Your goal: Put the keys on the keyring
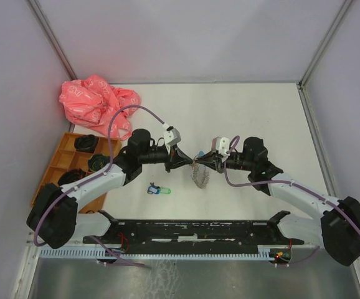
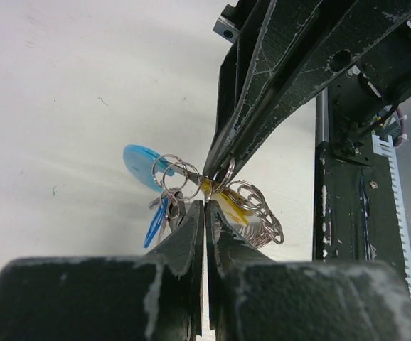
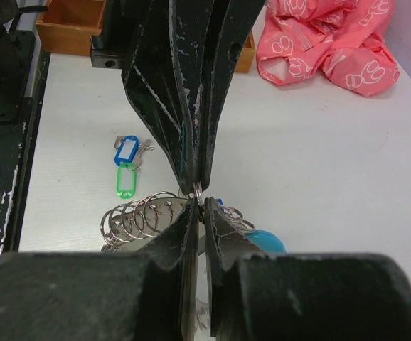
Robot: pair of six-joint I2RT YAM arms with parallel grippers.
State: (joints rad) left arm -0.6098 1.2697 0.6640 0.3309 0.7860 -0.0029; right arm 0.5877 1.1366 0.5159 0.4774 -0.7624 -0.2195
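Note:
My left gripper (image 1: 188, 161) and right gripper (image 1: 203, 161) meet tip to tip above the table's middle. Both are shut on the keyring (image 1: 200, 176), a bunch of metal split rings with a light-blue piece, hanging between them. In the left wrist view my left gripper (image 2: 205, 204) pinches it beside a yellow tag (image 2: 232, 208), with a blue tag (image 2: 156, 222) and the light-blue piece (image 2: 140, 165) to the left. In the right wrist view my right gripper (image 3: 199, 207) pinches a small ring (image 3: 198, 190) next to the stacked rings (image 3: 136, 214). Keys with a blue tag (image 3: 126, 150) and a green tag (image 3: 125, 178) lie on the table (image 1: 157, 189).
A crumpled pink bag (image 1: 96, 101) lies at the back left. A wooden compartment tray (image 1: 63, 163) holding dark round parts stands at the left edge, under the left arm. A black rail (image 1: 186, 230) runs along the near edge.

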